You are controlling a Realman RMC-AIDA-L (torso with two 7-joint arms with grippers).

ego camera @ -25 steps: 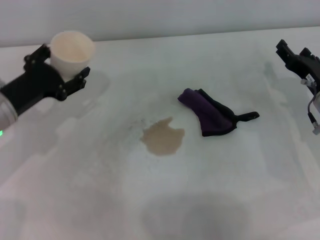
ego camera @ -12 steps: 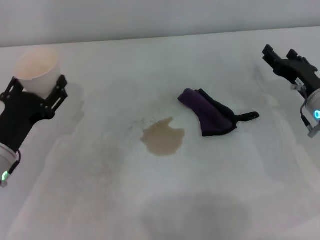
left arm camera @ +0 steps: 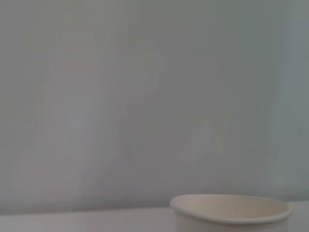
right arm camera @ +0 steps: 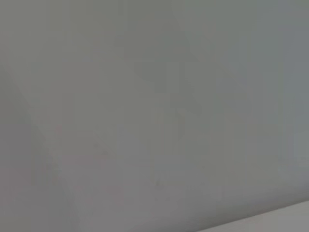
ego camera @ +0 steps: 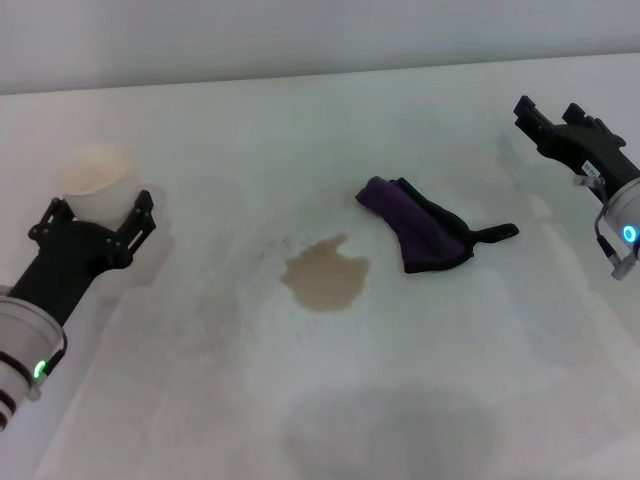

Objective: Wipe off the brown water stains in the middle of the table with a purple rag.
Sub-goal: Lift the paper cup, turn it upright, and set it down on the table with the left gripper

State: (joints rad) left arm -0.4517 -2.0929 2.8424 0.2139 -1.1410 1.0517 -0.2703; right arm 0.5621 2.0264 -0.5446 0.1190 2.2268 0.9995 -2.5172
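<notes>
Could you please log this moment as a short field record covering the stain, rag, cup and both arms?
stain: brown water stains, mid table, unwiped
rag: purple rag, beside the stain on its right, untouched
cup: paper cup, upright, between the left jaws
left gripper: closed on the cup, table's left edge
right gripper: far right, away from rag

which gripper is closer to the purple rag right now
Right. The right gripper hovers well away from the purple rag, toward the robot's right and the table's far side; the left gripper, around the paper cup, sits across the stain.
</notes>
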